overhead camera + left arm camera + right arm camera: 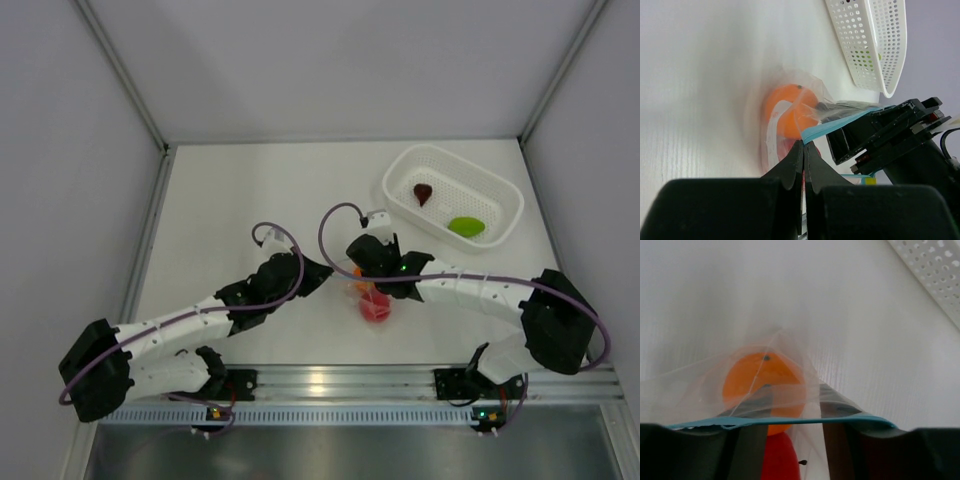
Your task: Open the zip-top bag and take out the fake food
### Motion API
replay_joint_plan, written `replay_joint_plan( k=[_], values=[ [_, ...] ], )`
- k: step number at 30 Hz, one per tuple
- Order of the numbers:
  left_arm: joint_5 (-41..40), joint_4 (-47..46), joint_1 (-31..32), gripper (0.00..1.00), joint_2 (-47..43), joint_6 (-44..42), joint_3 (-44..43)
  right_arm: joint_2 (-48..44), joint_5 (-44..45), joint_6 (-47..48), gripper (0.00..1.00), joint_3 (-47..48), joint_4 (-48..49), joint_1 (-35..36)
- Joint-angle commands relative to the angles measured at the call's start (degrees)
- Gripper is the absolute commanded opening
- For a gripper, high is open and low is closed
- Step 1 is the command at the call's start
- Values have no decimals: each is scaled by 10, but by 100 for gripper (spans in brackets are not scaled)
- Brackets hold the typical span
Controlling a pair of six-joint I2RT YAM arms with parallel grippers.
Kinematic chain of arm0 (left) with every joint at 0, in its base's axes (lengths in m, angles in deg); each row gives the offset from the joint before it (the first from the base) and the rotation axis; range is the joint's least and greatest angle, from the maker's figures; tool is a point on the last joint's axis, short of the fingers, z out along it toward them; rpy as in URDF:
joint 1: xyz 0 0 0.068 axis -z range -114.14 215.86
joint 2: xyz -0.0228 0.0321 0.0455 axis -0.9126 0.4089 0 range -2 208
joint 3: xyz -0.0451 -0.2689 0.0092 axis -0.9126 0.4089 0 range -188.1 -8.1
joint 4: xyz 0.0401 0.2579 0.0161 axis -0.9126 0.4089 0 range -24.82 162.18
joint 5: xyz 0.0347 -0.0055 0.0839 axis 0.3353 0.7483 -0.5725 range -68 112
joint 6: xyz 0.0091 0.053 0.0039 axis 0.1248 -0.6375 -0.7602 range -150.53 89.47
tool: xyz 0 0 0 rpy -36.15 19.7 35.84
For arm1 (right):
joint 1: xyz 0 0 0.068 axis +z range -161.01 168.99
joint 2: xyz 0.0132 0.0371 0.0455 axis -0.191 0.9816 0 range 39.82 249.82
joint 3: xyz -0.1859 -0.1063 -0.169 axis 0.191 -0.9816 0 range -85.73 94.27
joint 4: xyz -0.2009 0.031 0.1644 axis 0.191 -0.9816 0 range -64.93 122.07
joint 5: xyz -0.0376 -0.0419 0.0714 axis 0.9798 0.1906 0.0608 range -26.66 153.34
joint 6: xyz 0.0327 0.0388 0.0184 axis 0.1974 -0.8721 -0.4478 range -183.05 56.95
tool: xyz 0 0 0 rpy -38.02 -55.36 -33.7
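Note:
The zip-top bag lies at mid-table, its blue-teal strip stretched between the two grippers. Inside it are the orange ball and the red ball. My left gripper is shut on the strip's end, left of the bag. My right gripper is open, and its fingers show through the plastic, spread either side of the balls. The lime-green piece and the maroon piece lie in the basket.
The white perforated basket stands at the back right, just beyond the right arm; its wall shows in the left wrist view. Grey walls enclose the table on the left, back and right.

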Motion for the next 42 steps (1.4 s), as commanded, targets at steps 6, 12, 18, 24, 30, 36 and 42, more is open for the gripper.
replay_joint_plan(
  k=[6,12,18,24,30,36,42],
  values=[
    [-47,20,-8,0,20,-42,-4,-7,-52,-1,65,-27,39,-5],
    [-51,16,-8,0,39,-41,-3,17,-89,-3,66,-25,61,-7],
    [-56,17,-8,0,32,-47,-4,37,-103,-16,70,-35,59,-7],
    [-57,17,-8,0,29,-47,-2,61,-106,-28,83,-59,69,-7],
    [-57,17,-8,0,23,-50,-4,74,-100,-39,73,-61,78,-7],
    [-58,17,-8,0,12,-67,-10,32,-89,-36,62,-46,59,-6],
    [-35,17,-7,0,6,-100,-35,31,-96,-32,61,-22,35,1]
  ],
)
